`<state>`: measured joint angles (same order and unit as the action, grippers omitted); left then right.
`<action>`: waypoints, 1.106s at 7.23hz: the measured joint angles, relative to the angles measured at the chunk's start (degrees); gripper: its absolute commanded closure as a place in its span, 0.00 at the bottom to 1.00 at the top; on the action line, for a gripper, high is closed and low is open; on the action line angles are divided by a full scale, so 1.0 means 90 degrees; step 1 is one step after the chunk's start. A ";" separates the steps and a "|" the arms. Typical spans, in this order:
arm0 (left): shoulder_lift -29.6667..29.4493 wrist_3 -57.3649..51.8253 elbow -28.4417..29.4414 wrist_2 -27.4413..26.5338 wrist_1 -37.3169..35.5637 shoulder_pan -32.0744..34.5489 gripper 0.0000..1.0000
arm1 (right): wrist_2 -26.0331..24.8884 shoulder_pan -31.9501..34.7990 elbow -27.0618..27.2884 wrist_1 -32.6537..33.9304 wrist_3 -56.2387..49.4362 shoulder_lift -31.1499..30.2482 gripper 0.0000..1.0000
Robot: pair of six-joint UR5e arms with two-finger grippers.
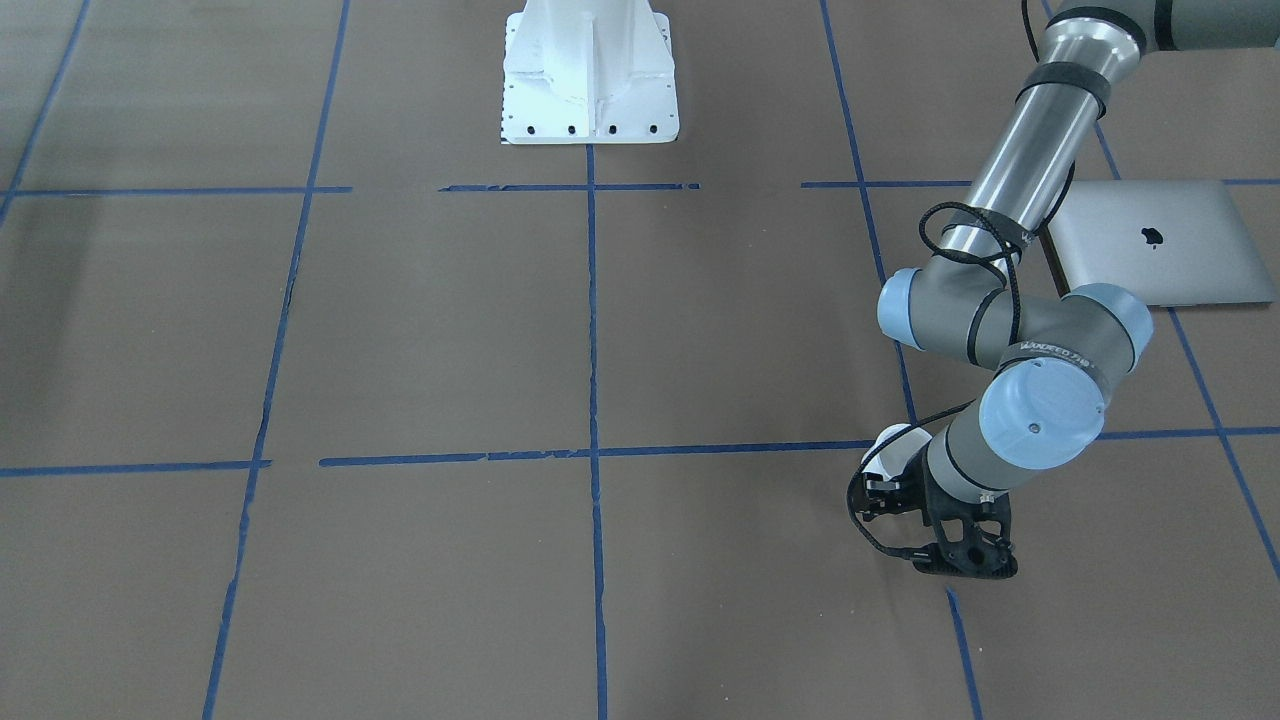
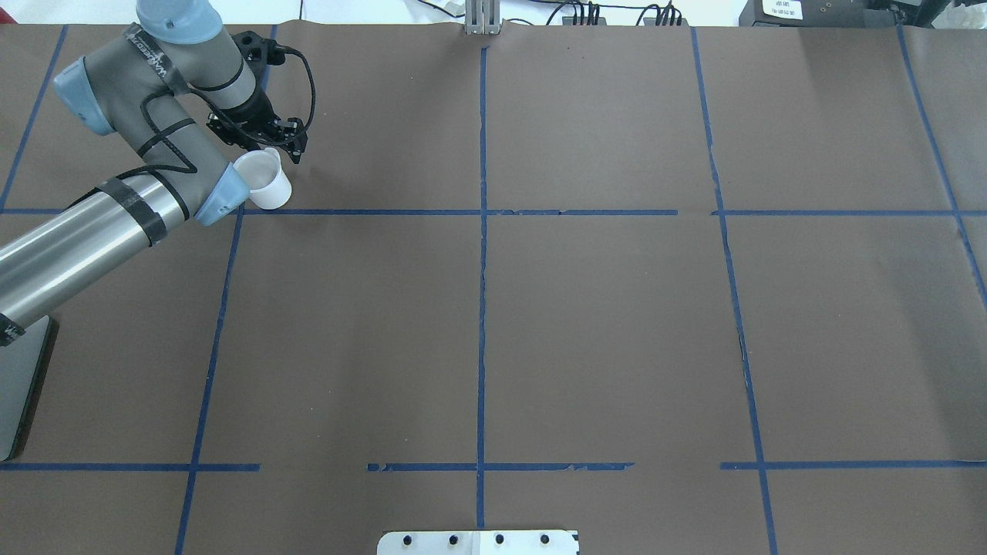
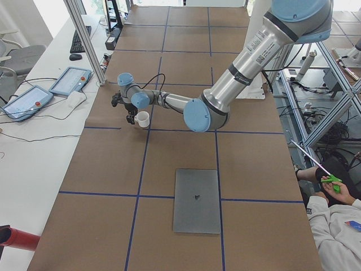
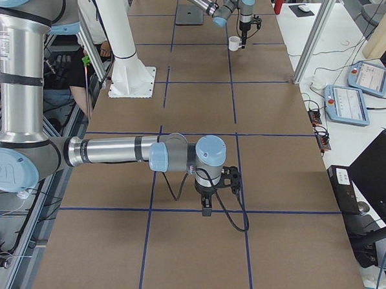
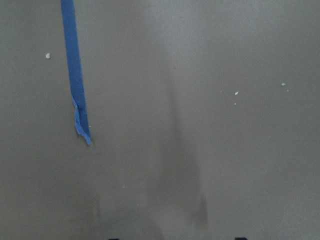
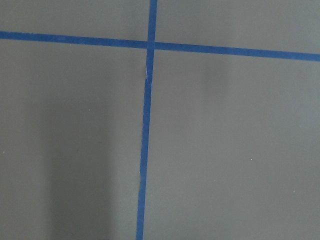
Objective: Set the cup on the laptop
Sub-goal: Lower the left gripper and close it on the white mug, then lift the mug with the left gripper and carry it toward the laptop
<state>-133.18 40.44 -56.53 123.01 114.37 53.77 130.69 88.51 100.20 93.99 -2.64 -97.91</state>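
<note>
You're only beginning, it seems. The left gripper is hovering, jaws apart, just beside the cup — grasping it and carrying it to the laptop are lying ahead.

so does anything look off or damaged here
Only the blue tape: in the left wrist view one strip stops short in a torn, frayed tip. The cup and laptop show no damage.

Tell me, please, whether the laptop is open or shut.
Shut: the laptop lies flat with its lid down and the logo facing up; no screen or keyboard shows.
</note>
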 measured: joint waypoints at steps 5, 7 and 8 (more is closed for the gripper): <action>0.0121 -0.0047 -0.0368 0.0040 -0.0238 0.0275 1.00 | 0.0000 0.0000 0.0000 0.0003 0.0000 0.0000 0.00; 0.1142 -0.0192 -0.1935 0.0062 -0.0602 0.0598 1.00 | -0.0003 0.0000 0.0000 0.0001 0.0000 0.0000 0.00; 0.1915 -0.0348 -0.2764 0.0068 -0.0662 0.0712 1.00 | -0.0002 0.0000 0.0000 0.0003 0.0000 0.0000 0.00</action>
<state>-115.94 37.32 -81.40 123.62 108.41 60.17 130.67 88.51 100.19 94.02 -2.64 -97.91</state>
